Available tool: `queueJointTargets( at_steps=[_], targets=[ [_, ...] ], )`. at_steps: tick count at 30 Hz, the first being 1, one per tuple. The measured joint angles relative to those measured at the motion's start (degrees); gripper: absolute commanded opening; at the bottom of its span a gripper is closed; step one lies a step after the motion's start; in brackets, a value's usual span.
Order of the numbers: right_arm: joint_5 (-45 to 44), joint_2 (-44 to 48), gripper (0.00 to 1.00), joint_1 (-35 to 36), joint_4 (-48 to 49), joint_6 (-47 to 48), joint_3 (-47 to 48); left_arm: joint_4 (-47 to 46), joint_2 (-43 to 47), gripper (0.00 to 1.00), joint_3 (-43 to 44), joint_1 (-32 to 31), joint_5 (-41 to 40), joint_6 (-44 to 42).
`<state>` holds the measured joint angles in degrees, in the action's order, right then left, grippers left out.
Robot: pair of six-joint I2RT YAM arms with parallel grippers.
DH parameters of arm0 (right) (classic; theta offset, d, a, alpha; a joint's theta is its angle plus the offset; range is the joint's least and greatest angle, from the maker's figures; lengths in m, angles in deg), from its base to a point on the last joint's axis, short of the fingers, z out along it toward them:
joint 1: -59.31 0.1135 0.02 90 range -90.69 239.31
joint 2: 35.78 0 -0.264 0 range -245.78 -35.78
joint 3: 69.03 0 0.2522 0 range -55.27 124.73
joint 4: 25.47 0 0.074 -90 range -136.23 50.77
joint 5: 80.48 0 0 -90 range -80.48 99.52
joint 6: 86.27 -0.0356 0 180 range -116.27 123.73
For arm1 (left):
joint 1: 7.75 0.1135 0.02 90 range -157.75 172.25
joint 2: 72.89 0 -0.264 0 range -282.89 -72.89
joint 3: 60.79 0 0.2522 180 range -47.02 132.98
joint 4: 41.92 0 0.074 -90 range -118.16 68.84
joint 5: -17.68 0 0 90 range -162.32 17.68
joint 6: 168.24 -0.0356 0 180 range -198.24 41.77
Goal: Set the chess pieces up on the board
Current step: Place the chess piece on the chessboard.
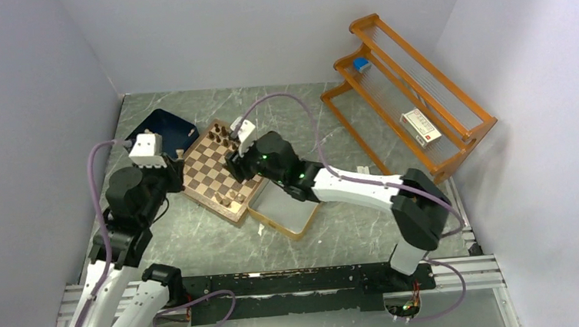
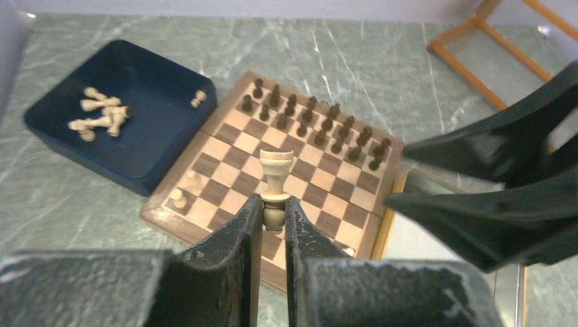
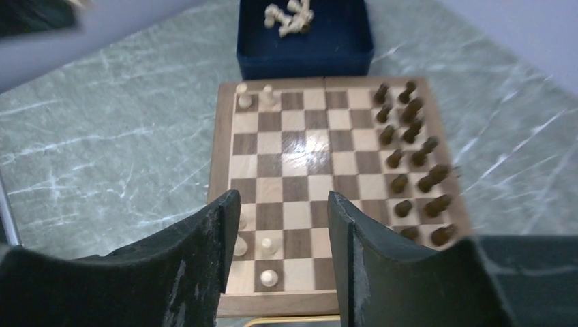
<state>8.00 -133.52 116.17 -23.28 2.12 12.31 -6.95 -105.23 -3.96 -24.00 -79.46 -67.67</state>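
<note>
Left wrist: left pincer (image 2: 274, 208) grips a pale chess piece (image 2: 277, 170) by its head.

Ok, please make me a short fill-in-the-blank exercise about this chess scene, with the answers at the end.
The left hand is shut on a ____ chess piece.
The loose pale pieces lie in the ____ tray.
The dark pieces stand in ____ rows on the board.
The right hand hangs above the board with its jaws ____.
Missing words: pale, navy, two, open.
</note>
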Motion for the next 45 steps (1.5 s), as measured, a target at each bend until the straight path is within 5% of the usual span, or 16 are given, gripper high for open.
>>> queueJointTargets(
  at_steps=[15,33,45],
  targets=[
    [11.8,22.1,0.6,-0.59,6.64,36.7,-22.47,2.86,-19.08,0.11,3.32,0.0,33.53,-0.24],
    [10.67,14.12,0.63,3.8,5.35,62.77,-18.71,12.13,-26.67,0.12,8.57,0.0,46.95,-4.46],
    [9.77,12.28,0.17,5.46,5.29,68.52,-18.4,15.61,-28.55,0.11,9.55,0.02,48.52,-5.95]
  ],
)
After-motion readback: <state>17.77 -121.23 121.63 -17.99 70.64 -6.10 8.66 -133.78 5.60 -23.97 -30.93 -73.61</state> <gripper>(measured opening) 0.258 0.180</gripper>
